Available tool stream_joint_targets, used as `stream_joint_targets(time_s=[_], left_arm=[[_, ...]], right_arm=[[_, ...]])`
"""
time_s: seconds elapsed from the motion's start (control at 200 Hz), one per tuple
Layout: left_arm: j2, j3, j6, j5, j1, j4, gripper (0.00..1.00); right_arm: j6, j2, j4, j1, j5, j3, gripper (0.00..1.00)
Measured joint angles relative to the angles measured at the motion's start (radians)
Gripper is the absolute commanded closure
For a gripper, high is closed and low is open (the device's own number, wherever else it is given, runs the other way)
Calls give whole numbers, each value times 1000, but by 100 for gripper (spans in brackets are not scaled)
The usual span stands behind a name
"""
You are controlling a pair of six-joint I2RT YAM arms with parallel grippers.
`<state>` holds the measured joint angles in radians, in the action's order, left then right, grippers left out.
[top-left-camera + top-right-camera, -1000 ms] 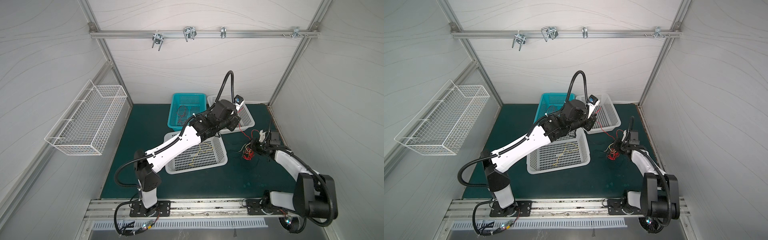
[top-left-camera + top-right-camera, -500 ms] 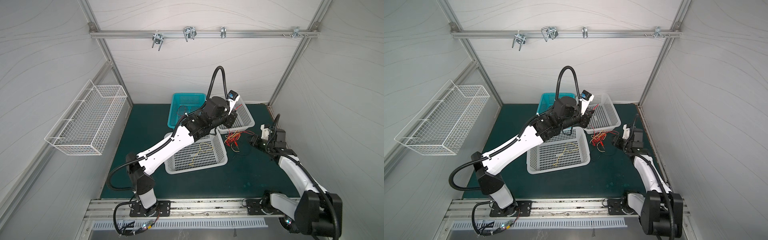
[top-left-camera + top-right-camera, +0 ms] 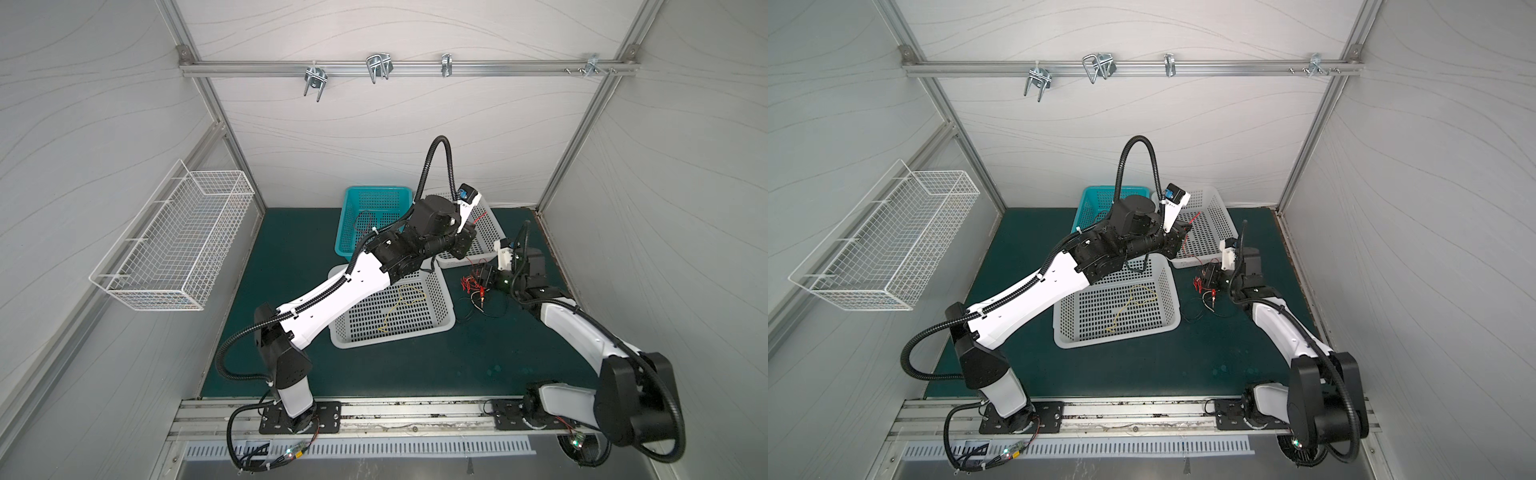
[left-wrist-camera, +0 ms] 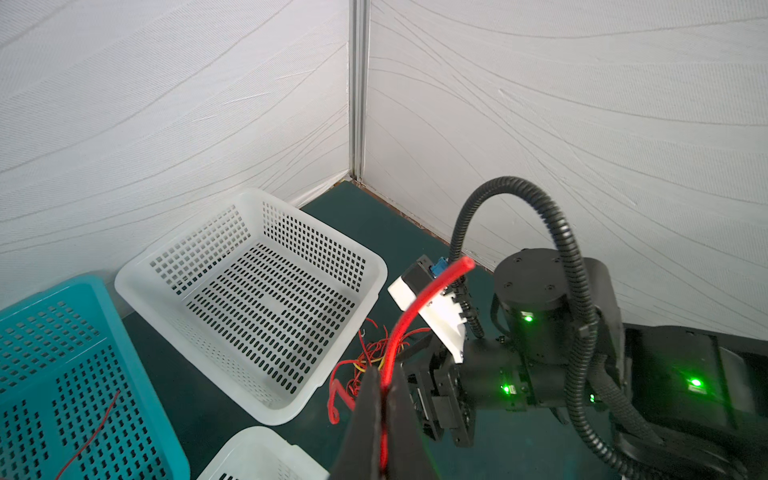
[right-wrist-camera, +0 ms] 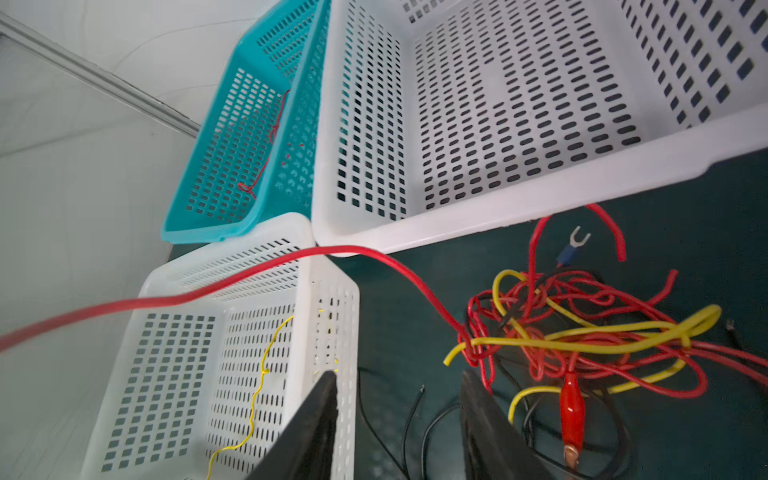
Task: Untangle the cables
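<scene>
- Grip first: left pincer (image 4: 384, 372) is clamped shut on a single red cable (image 4: 415, 307), whose free end sticks out past the fingers.
- From that clamp the red cable runs down into the tangled bunch of thin red, yellow and black cables (image 5: 582, 332), passing above the corner where the three baskets meet.
- Right pincer (image 5: 399, 376) stands partly open with nothing held between its fingers. It is low over the dark green bench (image 5: 386, 316), just beside the bunch, and loose black wires (image 5: 415, 411) lie on the bench below it.
- The bunch lies on the bench close to the front rim of the rear white perforated plastic basket (image 5: 415, 226).
- Front white perforated plastic basket (image 3: 390, 338) holds one thin yellow wire (image 5: 264, 368).
- Teal perforated plastic basket (image 3: 378, 190) holds one thin red wire (image 4: 91, 432).
</scene>
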<state>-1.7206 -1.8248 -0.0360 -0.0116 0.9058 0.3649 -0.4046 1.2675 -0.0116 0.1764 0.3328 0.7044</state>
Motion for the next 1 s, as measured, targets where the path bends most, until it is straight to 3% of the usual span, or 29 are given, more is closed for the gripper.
stream_joint_targets(time_s=[0.555,0.755,0.86,1.0], left_arm=[[56,69,-3,-7,0,-26,100],[63,91,-2,-19,0,-27,100],[64,105,-2,-31,0,-27,100],[66,121,0,-48,0,-31,100]], right_arm=[[-35,167,-112,16,-58,33,58],[-47,191,-135,26,-48,43,82],[-44,191,-138,27,-45,44,100],[-48,183,-135,29,-44,44,100]])
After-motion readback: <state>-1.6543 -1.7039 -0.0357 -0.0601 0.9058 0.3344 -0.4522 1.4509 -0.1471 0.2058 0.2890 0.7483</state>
